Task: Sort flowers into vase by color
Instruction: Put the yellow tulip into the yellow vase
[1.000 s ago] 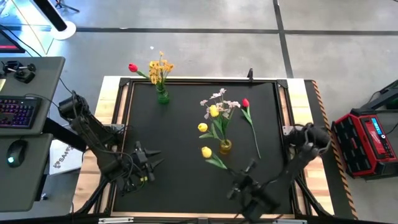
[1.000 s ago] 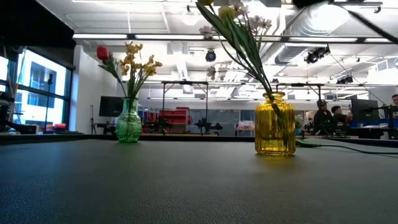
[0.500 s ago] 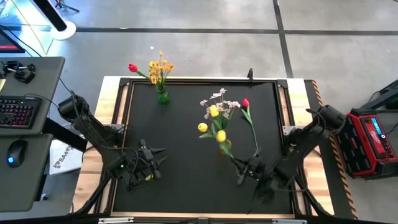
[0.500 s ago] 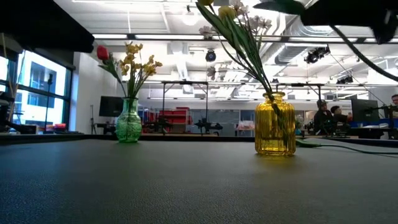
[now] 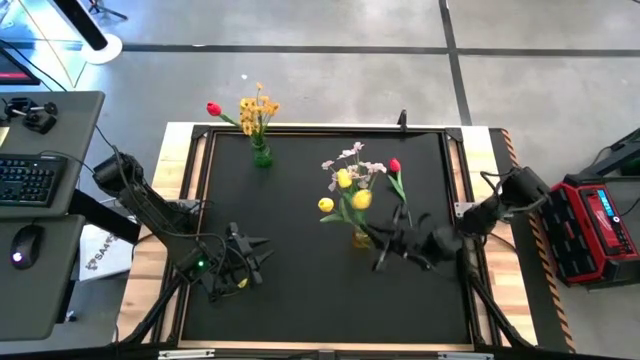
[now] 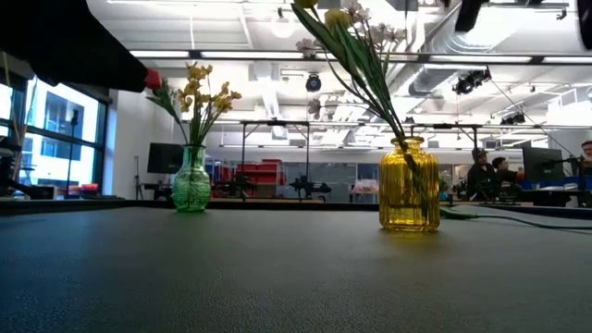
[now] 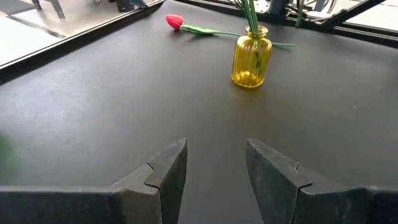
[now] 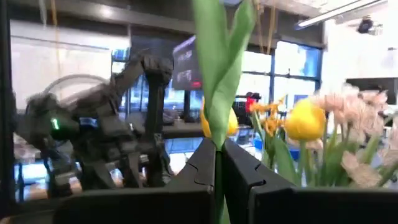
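Note:
A yellow vase [image 5: 361,238] near the table's middle holds two yellow tulips [image 5: 344,178] and a pale pink-white sprig [image 5: 355,158]. My right gripper [image 5: 381,248] is beside it, on its right, shut on a third yellow tulip [image 5: 361,199]. A red flower [image 5: 395,165] lies flat on the mat right of the vase. A green vase [image 5: 261,157] at the far left holds a red bloom [image 5: 213,108] and an orange-yellow sprig [image 5: 257,107]. My left gripper [image 5: 250,258] is open and empty near the table's near left. My right gripper pinches the tulip's green stem and a leaf [image 8: 217,134] between its two fingers [image 8: 202,165], below the bloom. The fingers come about level from the table's right and lie across the stem. The tulip is lifted clear of the mat, bloom up, next to the flowers in the yellow vase.
The black mat has a raised frame [image 5: 205,150] all round. The yellow vase [image 7: 251,57] and the red flower [image 7: 175,22] show ahead of my left gripper [image 7: 214,168]. Desks with a keyboard stand left of the table, a red case right.
My right gripper has carried the yellow tulip from near the table's middle a short way toward the far edge and up, to the yellow vase. The bloom has come up beside the other flowers. My left gripper has stayed open and shifted slightly.

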Robot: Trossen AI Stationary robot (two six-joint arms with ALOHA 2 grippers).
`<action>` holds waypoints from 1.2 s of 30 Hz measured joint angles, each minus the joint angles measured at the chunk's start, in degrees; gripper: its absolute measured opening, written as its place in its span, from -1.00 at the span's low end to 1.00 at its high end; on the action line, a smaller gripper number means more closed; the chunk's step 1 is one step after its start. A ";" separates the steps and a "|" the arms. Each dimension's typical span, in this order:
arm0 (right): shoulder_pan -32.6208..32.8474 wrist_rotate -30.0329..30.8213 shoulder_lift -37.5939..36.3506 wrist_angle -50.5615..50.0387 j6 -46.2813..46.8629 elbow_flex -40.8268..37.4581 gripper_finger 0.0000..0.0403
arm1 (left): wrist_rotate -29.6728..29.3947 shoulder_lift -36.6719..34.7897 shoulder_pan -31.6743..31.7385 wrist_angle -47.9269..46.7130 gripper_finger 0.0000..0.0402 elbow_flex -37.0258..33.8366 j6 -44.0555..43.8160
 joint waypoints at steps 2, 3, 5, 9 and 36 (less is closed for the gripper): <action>-3.25 -2.59 -0.84 0.01 4.35 -2.29 -1.00 | -0.01 0.00 0.00 0.14 -0.25 -0.01 -0.01; -5.13 -3.59 -0.95 0.14 6.49 -3.10 -1.00 | -0.03 0.00 0.00 0.22 -0.25 -0.02 0.01; -8.50 -5.68 -0.73 -0.03 9.35 -4.10 -1.00 | -0.23 0.03 0.00 0.48 -0.25 -0.02 0.11; -12.14 -7.57 -0.83 0.01 8.49 -3.99 -1.00 | -0.44 0.13 0.07 1.12 -0.25 -0.02 0.90; -4.27 3.19 -1.02 -4.25 6.25 -7.57 -1.00 | -0.27 0.13 0.07 2.80 -0.25 -0.02 0.99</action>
